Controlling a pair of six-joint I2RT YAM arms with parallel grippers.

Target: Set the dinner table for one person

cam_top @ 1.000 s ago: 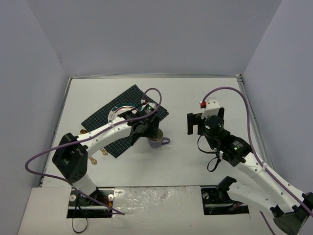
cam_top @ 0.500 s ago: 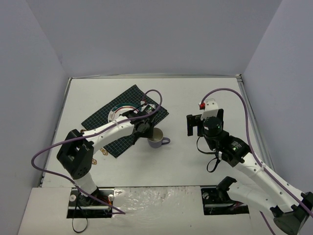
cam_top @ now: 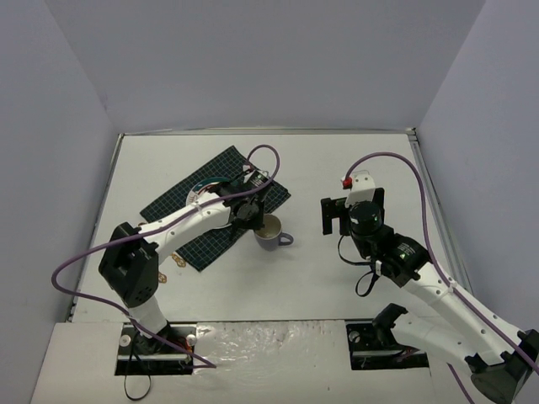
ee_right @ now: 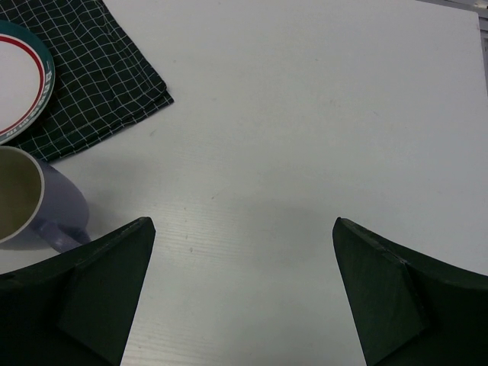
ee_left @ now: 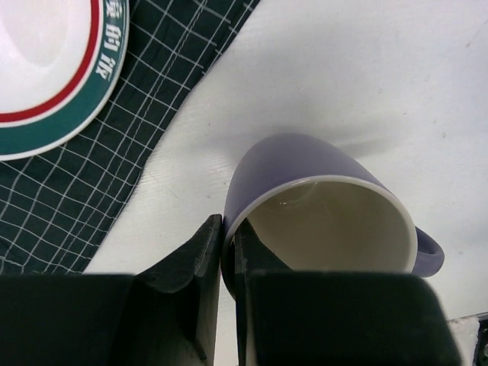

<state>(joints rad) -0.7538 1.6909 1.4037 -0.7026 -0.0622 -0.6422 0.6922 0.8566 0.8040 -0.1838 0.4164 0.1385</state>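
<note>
A purple mug [cam_top: 272,235] with a cream inside stands on the white dinner table [cam_top: 362,164], just off the near right edge of the dark green checked cloth [cam_top: 195,240]. My left gripper [cam_top: 257,223] is shut on the mug's rim. In the left wrist view one finger is outside the mug [ee_left: 305,164] and the other inside, the left gripper [ee_left: 227,232] pinching its wall. A plate [ee_left: 46,69] with a green and red border lies on the cloth [ee_left: 91,191]. My right gripper [cam_top: 335,215] hovers open and empty to the mug's right, the right gripper [ee_right: 244,221] over bare tabletop.
Gold-coloured cutlery [cam_top: 160,252] lies by the cloth's near left edge, partly hidden under my left arm. Metal rails [cam_top: 434,210] border the table, and grey walls close it in. The mug's handle [cam_top: 288,241] points toward the right arm.
My left gripper has gone from open to shut on the mug's rim, and the mug has shifted slightly away from the near edge. The right arm has barely moved.
</note>
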